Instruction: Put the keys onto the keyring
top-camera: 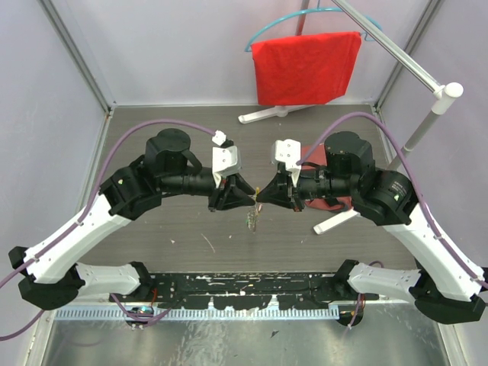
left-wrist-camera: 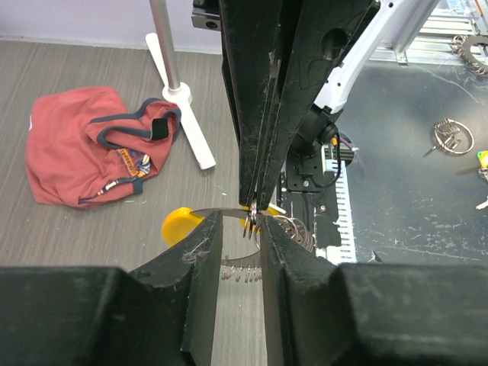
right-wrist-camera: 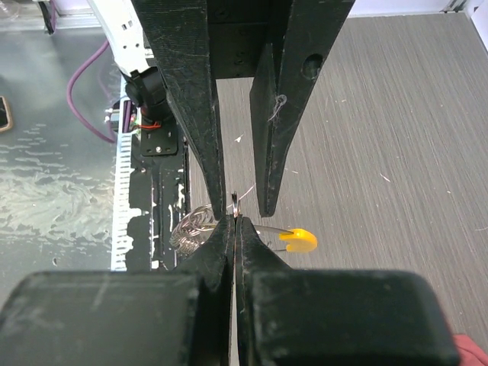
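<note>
The keyring hangs in mid-air between my two gripper tips over the table's middle. It is a thin grey metal loop with a yellow curved end and a wire coil; the yellow end also shows in the right wrist view. My right gripper is shut on a thin metal part of the loop. My left gripper has its jaws a finger-width apart, and the loop's band crosses the gap; whether they touch it is unclear. A tiny green-and-yellow thing, maybe a key, lies on the dark mat, cut off by the frame.
A crumpled red shirt lies by the white stand foot. A red cloth on a teal hanger hangs at the back. Loose wire rings lie on the dark mat at the near edge.
</note>
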You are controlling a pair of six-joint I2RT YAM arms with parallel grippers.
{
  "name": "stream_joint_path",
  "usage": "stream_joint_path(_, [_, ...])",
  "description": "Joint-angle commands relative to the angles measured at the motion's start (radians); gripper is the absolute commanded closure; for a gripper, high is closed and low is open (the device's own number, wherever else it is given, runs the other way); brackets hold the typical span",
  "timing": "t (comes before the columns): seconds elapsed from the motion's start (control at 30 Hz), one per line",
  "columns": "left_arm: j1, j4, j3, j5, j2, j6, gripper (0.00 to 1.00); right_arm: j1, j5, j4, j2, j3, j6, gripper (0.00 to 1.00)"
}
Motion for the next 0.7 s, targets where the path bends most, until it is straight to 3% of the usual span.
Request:
stream_joint_path(0.0, [-0.009, 0.032, 0.025, 0.031, 0.001, -0.013, 0.69, -0.002, -0.028, 0.058, -0.003, 0.005, -0.004, 0.99])
stream_joint_path(0.1, [-0.011, 0.034, 0.027, 0.031, 0.002, -0.013, 0.76, -0.001, -0.027, 0.058, 0.001, 0.003, -0.004, 0.99])
stream_joint_path(0.23, [-0.011, 0.033, 0.026, 0.033, 0.003, -0.013, 0.98, -0.001, -0.027, 0.058, 0.001, 0.000, -0.004, 0.99])
stream_joint_path(0.43, [-0.013, 0.034, 0.024, 0.025, -0.002, -0.010, 1.00, -0.001, -0.028, 0.079, -0.006, -0.001, 0.010, 0.99])
stream_joint_path(0.5, [-0.013, 0.051, 0.011, 0.015, -0.016, -0.010, 1.00, -0.001, -0.013, 0.107, -0.019, -0.001, 0.035, 0.92])
stream_joint_path(0.6, [-0.013, 0.114, -0.032, 0.002, -0.056, -0.022, 1.00, 0.000, -0.012, 0.167, -0.056, -0.003, 0.079, 0.67])
stream_joint_path(0.67, [-0.013, 0.165, -0.066, -0.011, -0.087, -0.036, 1.00, -0.001, 0.003, 0.221, -0.089, -0.019, 0.122, 0.61])
